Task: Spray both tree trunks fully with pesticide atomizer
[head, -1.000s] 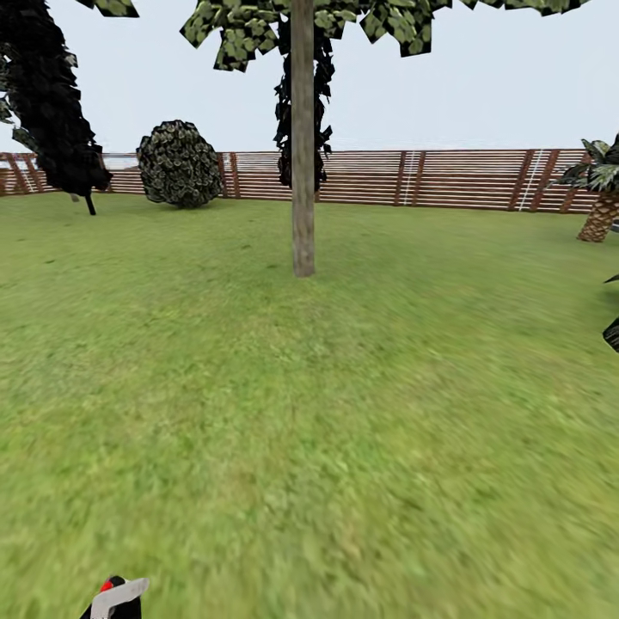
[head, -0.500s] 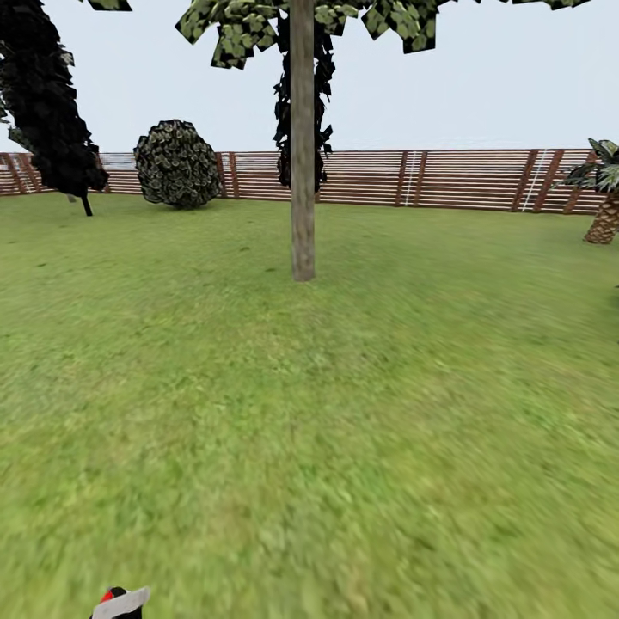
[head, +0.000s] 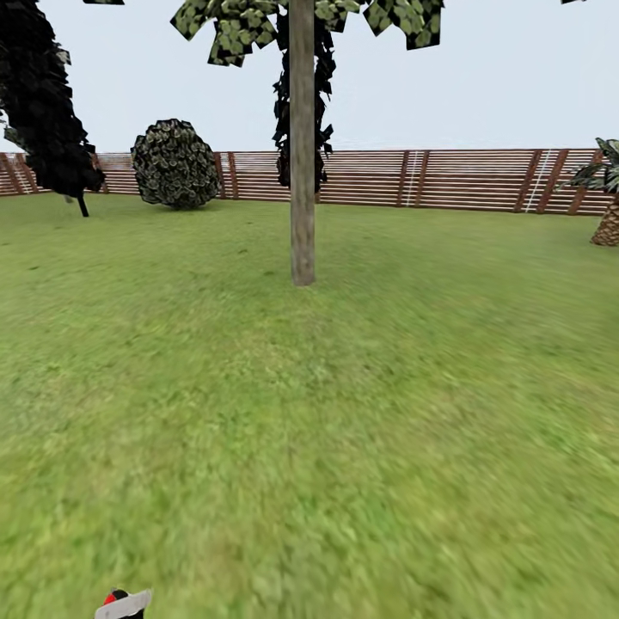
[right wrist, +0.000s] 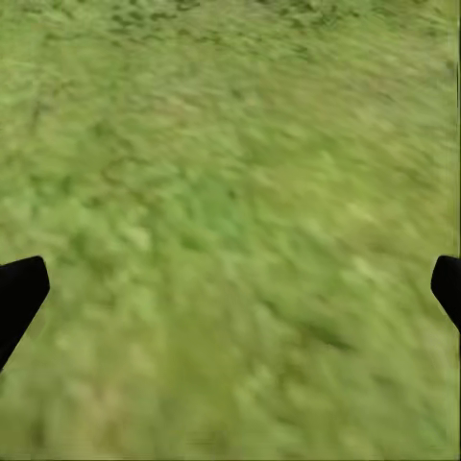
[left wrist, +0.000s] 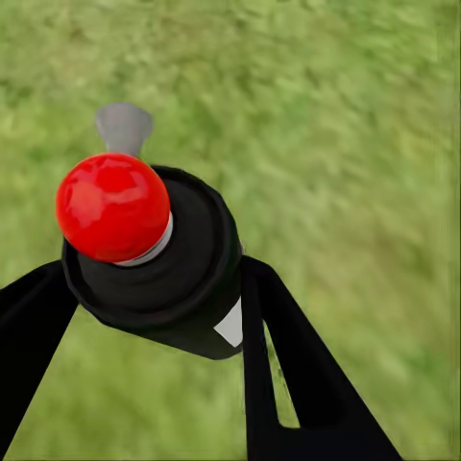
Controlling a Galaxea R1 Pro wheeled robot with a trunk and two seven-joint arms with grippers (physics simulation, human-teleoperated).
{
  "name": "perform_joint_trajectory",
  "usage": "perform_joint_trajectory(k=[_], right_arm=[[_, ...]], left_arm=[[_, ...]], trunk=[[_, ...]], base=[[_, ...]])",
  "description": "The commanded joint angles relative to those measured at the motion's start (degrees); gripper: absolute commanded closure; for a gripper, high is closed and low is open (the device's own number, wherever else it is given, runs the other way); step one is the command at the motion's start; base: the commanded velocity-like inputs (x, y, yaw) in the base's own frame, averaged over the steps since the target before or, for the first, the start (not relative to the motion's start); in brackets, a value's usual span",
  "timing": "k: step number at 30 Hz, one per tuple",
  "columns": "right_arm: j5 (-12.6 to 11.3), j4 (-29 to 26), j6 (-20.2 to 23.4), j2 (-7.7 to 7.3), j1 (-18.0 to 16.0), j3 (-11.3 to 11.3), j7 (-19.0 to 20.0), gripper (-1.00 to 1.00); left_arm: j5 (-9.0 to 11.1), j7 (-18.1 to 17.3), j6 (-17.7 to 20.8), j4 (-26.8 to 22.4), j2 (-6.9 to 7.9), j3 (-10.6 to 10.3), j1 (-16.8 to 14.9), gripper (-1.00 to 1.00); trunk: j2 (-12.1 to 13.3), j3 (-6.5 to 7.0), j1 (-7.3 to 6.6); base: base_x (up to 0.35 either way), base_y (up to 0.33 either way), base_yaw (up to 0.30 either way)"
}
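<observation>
One tree stands ahead on the garden lawn [head: 361, 413]. Its slim grey-brown mottled tree trunk [head: 302, 172] rises straight into a leafy canopy [head: 232, 26] at the top of the head view. My left gripper [left wrist: 158, 288] is shut on the pesticide atomizer [left wrist: 154, 250], a dark bottle with a round red top, and its black fingers [left wrist: 279, 355] press on both sides. In the head view the atomizer's red and grey top [head: 120, 603] peeks in at the bottom left edge. My right gripper [right wrist: 235, 288] hangs open over bare grass, fingertips far apart.
A brown slatted fence [head: 430, 179] closes the lawn at the back. A round dark bush [head: 175, 163] and a dark columnar tree [head: 43, 103] stand at the back left. A palm [head: 609, 206] is at the far right. Another dark columnar tree [head: 320, 103] stands behind the trunk.
The whole head view has shifted as the camera moved a little nearer the tree. The atomizer's top sits lower at the picture's bottom edge. The grip looks unchanged.
</observation>
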Motion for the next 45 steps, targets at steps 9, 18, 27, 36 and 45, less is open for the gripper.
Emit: perform_joint_trajectory(k=[9,18,27,36,45], right_arm=[[-0.05,-8.38,-0.03,-0.76,0.06,-0.31,0.12,-1.00],[0.40,-7.40,-0.02,-0.84,0.07,-0.07,0.18,-1.00],[0.35,-7.37,-0.04,-0.92,0.07,-0.05,0.18,-1.00],[0.13,-7.86,10.29,-3.38,0.07,-0.38,0.19,-1.00],[0.09,-7.64,11.85,-3.56,0.07,-0.56,0.06,-1.00]], left_arm=[[-0.12,-0.25,-0.20,0.88,-0.11,-0.30,0.06,1.00],[-0.13,-0.28,-0.19,0.90,-0.11,-0.29,0.06,1.00],[-0.28,-0.28,-0.17,0.90,-0.11,-0.31,0.06,1.00],[-0.34,-0.28,-0.20,0.90,-0.19,-0.37,0.06,1.00],[-0.32,-0.28,-0.17,0.98,-0.20,-0.37,0.06,1.00]], trunk=[[-0.02,-0.05,0.03],[-0.02,-0.05,0.03],[-0.02,-0.05,0.03],[-0.02,-0.05,0.03],[-0.02,-0.05,0.03]], base=[[0.340,0.000,0.000],[0.340,0.000,0.000],[0.340,0.000,0.000],[0.340,0.000,0.000],[0.340,0.000,0.000]])
